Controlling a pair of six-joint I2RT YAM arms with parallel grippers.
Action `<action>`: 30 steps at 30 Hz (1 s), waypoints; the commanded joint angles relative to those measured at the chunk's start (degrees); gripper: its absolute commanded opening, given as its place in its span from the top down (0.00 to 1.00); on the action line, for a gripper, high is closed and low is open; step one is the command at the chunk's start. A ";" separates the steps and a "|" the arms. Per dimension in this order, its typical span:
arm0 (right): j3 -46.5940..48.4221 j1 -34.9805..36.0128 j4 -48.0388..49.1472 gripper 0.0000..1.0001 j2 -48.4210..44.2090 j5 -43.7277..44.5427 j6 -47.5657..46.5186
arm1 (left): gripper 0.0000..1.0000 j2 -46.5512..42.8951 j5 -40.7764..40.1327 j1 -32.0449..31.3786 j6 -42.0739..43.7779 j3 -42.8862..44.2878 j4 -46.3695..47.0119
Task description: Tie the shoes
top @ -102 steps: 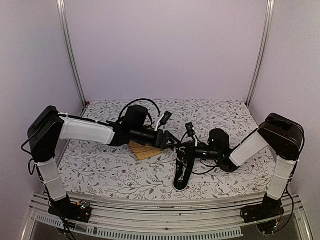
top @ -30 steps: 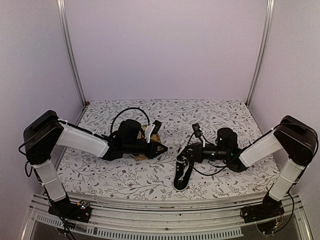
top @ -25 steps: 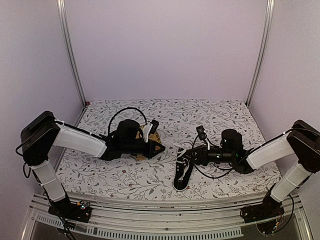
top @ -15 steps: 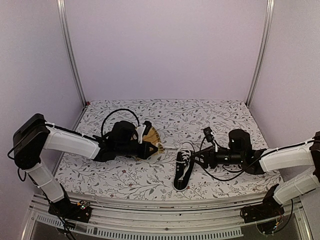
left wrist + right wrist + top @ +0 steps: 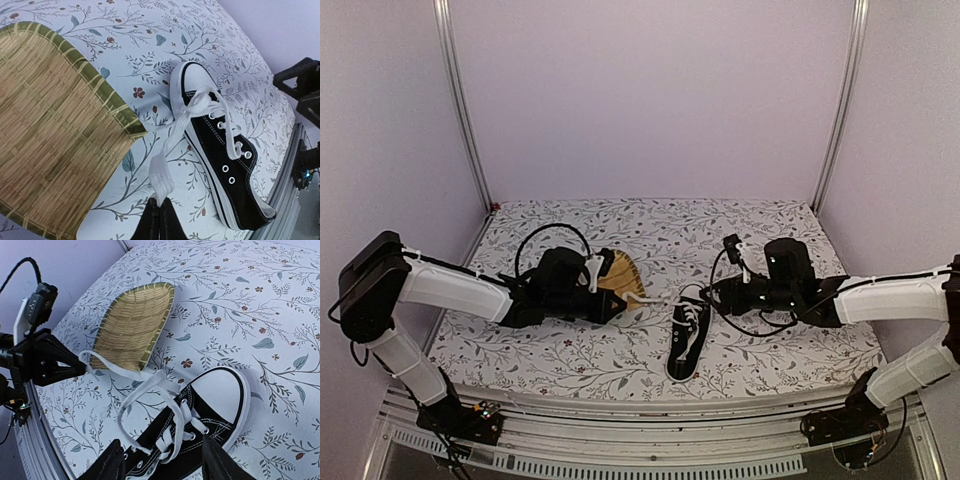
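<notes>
Now that the right end effector (image 5: 161, 462) has spread open above the sneaker (image 5: 687, 342), lying lower centre on the counter (image 5: 560, 355), only the closed left end effector (image 5: 159, 214) pinches a lace end (image 5: 161, 175), drawn left past the mat (image 5: 50, 125); judged: no knot formed yet.

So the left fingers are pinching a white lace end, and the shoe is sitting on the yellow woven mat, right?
Not quite. The left fingers do pinch the lace end, but the shoe lies on the flowered cloth beside the mat, not on it, as the left wrist view shows.
</notes>
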 commanded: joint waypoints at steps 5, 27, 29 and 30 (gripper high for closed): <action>12.60 -0.25 -3.20 0.58 16.86 0.33 -10.31 | 1.00 -1.19 0.48 -0.48 -0.23 -0.17 -0.04; 20.31 -0.20 -3.00 0.60 28.82 -5.48 -28.80 | 1.00 -0.10 0.99 -0.47 -0.10 2.10 -1.51; 20.89 -0.22 -3.02 0.61 29.59 -6.00 -29.45 | 1.00 -0.05 1.07 -0.49 -0.13 2.12 -1.45; 21.19 -0.23 -3.02 0.63 29.86 -6.33 -29.64 | 1.00 -0.05 1.08 -0.45 -0.08 2.19 -1.49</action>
